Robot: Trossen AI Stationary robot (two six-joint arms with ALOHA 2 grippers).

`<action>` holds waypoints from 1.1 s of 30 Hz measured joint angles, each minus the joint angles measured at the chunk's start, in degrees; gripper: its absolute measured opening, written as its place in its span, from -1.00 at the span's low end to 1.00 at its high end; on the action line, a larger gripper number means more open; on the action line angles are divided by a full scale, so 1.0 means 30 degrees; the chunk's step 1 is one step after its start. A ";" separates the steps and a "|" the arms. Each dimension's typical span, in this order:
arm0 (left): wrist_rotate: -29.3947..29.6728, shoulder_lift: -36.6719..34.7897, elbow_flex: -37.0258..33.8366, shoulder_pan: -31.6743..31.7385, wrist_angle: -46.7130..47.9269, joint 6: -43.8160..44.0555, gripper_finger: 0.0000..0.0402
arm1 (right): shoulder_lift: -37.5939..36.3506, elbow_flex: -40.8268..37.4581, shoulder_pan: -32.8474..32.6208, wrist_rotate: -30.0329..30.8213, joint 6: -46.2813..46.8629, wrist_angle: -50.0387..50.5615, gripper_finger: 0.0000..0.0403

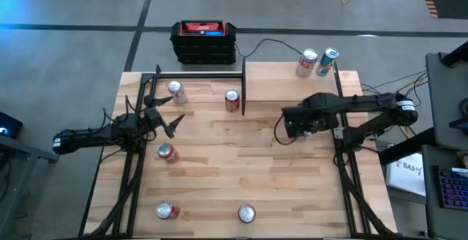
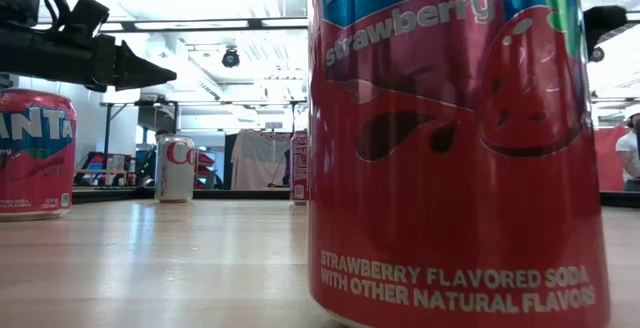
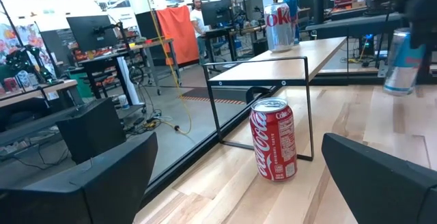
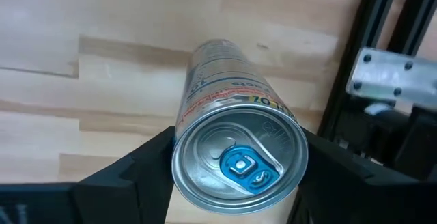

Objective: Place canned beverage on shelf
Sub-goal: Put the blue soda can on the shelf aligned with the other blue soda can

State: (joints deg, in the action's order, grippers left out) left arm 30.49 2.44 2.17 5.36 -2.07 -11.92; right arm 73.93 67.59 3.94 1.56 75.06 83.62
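Observation:
A slim silver can (image 4: 235, 149) with a blue tab hangs over the right half of the table with my right gripper (image 4: 239, 173) shut on it; in the high view that gripper (image 1: 296, 123) hides it. In the left wrist view the can (image 3: 399, 63) shows blurred, clear of the wood. The shelf (image 1: 278, 75), a pale board on thin black posts, stands at the far right with two cans (image 1: 316, 62) upright on it. My left gripper (image 1: 167, 119) waits open and level at the table's left. My right gripper pinches the slim can between its two fingers (image 4: 147, 166) at opposite sides of its top end (image 4: 198, 125), just under the rim. The fingers point down from above. The can hangs upright below them, lifted clear of the table.
Several cans stand on the table: two at the far left (image 1: 175, 91) (image 1: 232, 101), one mid-left (image 1: 167, 152), two near the front edge (image 1: 167, 211) (image 1: 246, 213). A black-and-red box (image 1: 203, 41) sits behind the table. Bare wood lies in the middle.

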 joint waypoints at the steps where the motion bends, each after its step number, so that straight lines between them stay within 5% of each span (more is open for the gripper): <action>1: 0.0000 0.0000 0.0002 0.0000 0.0000 -0.0006 0.99 | 0.0000 0.0000 0.0281 -0.0006 -0.0349 -0.0204 0.21; 33: 0.0002 0.0000 0.0007 0.0003 -0.0001 0.0000 0.99 | 0.0029 -0.1737 0.1458 0.1029 -0.3766 -0.4039 0.22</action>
State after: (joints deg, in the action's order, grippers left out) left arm 30.50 2.44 2.20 5.37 -2.07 -11.92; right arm 74.02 62.38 8.32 4.64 63.77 71.50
